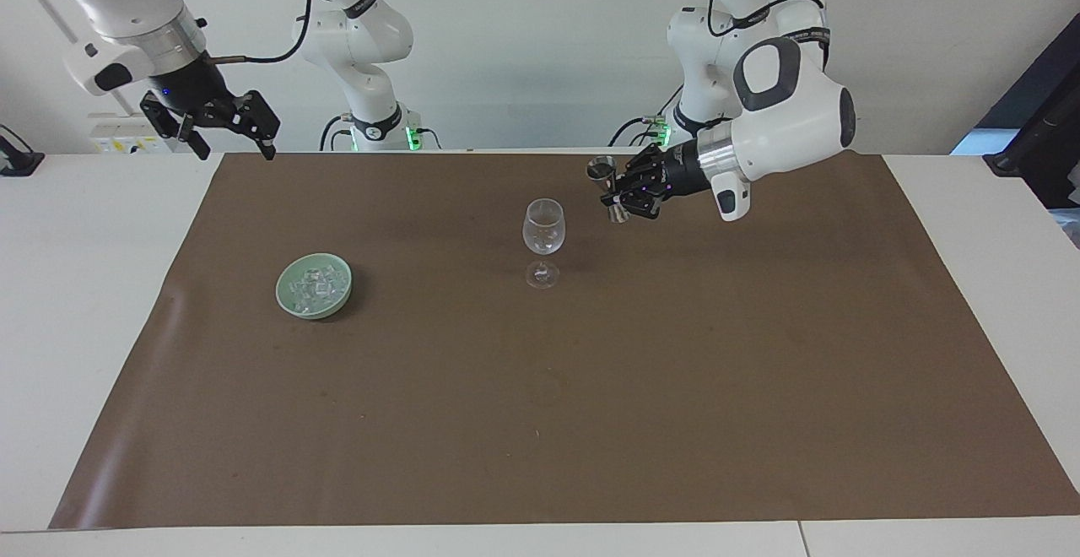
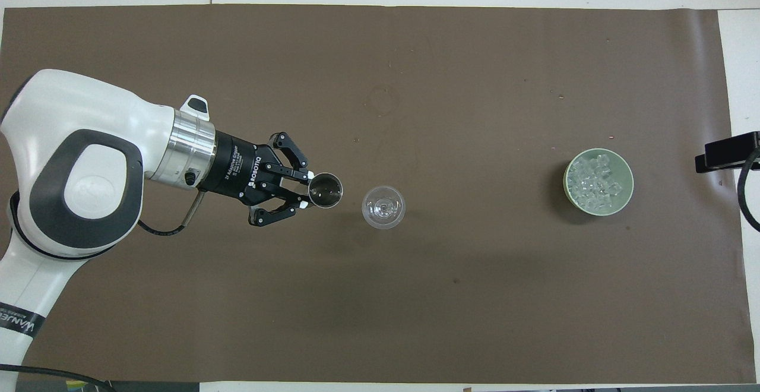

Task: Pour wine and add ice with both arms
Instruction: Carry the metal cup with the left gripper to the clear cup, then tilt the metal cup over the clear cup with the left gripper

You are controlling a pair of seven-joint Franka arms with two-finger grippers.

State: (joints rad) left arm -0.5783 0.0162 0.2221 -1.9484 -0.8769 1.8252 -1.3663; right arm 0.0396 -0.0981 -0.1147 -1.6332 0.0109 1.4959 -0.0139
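Glassy ice (image 1: 315,286) (whitish heap)

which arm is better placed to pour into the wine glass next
Left. Its hand is shut on the metal jigger, held upright in the air just beside the wine glass. The right hand waits open and empty at its own end of the table.
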